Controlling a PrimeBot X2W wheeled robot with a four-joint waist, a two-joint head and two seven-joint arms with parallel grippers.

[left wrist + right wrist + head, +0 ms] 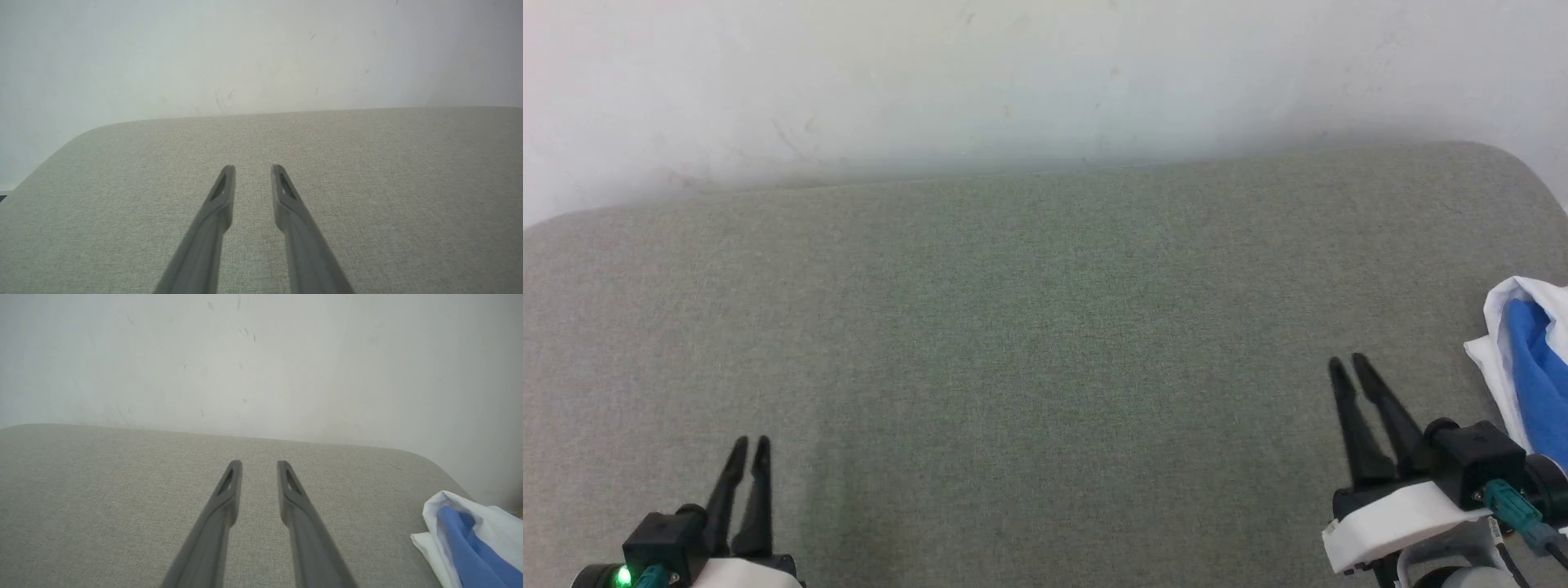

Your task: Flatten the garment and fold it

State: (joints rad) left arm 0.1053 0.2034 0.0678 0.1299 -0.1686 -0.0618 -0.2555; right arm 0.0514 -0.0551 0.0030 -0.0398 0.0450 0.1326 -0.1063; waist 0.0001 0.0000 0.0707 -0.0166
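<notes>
The garment (1534, 371) lies bunched at the right edge of the grey fabric surface (1045, 327), white cloth wrapped around a bright blue part; most of it runs off the picture. In the right wrist view the garment (470, 539) sits at the lower right. My right gripper (1347, 361) hovers just left of it, apart from it, its jaws a little open with nothing between them (259, 462). My left gripper (750, 441) is low at the left over bare fabric, far from the garment. Its fingers stand a narrow gap apart and hold nothing (253, 167).
A pale wall (1013, 82) rises right behind the surface's far edge. The surface has rounded far corners at left (81, 134) and right (429, 457).
</notes>
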